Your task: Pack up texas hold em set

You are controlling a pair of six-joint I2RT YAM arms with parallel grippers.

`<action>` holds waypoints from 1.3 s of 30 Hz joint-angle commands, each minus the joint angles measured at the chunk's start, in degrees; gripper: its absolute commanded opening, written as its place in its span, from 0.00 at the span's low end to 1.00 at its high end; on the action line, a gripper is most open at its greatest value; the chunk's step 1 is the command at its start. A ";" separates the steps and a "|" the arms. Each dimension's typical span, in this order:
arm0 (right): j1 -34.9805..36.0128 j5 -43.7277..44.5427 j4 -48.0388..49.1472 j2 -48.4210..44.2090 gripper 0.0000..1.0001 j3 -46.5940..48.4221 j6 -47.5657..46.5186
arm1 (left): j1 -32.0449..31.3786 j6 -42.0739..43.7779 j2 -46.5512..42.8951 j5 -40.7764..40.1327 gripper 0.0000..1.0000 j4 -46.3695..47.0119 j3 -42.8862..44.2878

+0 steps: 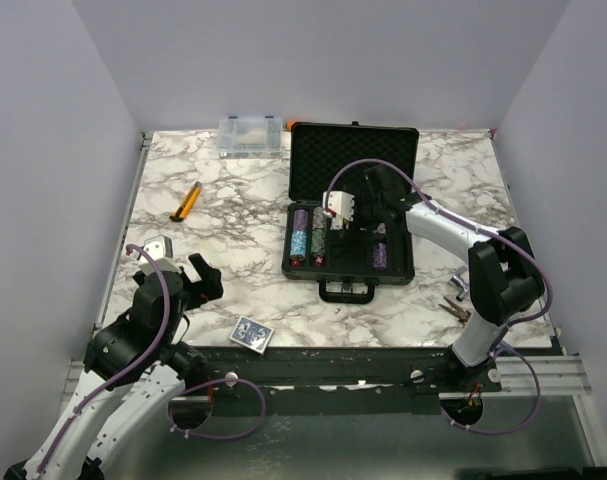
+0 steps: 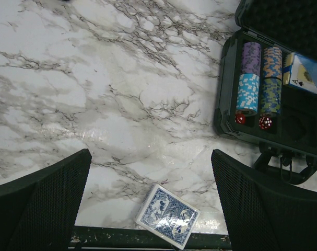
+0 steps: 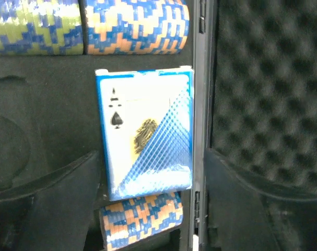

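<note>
**Black case open: one deck in the tray, one out on the marble**

Black and hard-shelled, the case (image 1: 351, 215) lies open on the marble table (image 1: 233, 230). Its foam-lined lid (image 1: 353, 160) is tipped up at the far side and its handle (image 1: 347, 291) points toward my bases. In the slotted tray (image 1: 355, 262), the left-hand rows hold chip stacks (image 2: 248, 93): purple and pale blue in one, orange-blue and green-blue in the next. Two red dice (image 2: 241, 118) sit at the handle end of those rows.

My right pincer (image 3: 153, 157) hangs inside the case, low over the tray by the hinge. Its fingers (image 3: 59, 198) stand apart, one on each side of a blue-white card deck (image 3: 148, 136). The deck lies ace of spades up in its slot, with orange-blue chips at both ends. A clear gap shows between it and the finger on the lid side; whether the other finger touches it I cannot tell. Nothing is gripped.

The second deck (image 2: 167, 214) lies back-up on the marble, left of the case's handle and right at the table's near edge. My left pincer (image 2: 150, 157) hovers further left of the case, over bare marble beside that deck, spread wide and empty.

Outward from the case, a clear plastic organizer box (image 1: 250, 136) sits just left of the lid. An orange-handled tool (image 1: 187, 201) lies well to the left, and pliers (image 1: 456, 305) lie off the right front corner.
</note>
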 commanded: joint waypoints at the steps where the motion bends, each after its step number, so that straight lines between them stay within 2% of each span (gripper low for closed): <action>1: -0.07 1.18 -2.87 0.74 1.00 -2.22 -1.45 | -0.30 0.55 -0.09 0.33 0.96 0.70 -0.56; 11: -0.05 2.08 -2.58 -1.05 1.00 -0.62 0.10 | -0.29 0.68 -0.40 0.25 0.96 0.70 -0.60; 17: -0.03 -0.92 -2.97 -5.18 1.00 0.90 3.15 | -0.30 0.83 -0.31 0.39 0.96 0.67 -0.58; 24: -0.03 -0.15 4.27 -11.07 1.00 -2.21 10.51 | -0.30 1.01 -0.62 0.58 0.96 0.90 -0.60; 29: -0.07 -0.39 8.10 -14.79 1.00 -1.59 23.41 | -0.30 1.38 -0.05 1.19 0.96 1.13 -0.54; 33: -0.02 7.79 12.95 -16.77 1.00 -1.25 38.60 | -0.30 1.47 0.05 1.40 0.95 1.27 -0.67; 39: -0.05 10.52 8.05 -15.26 1.00 5.46 53.32 | -0.30 1.95 0.75 2.18 0.95 1.73 -0.68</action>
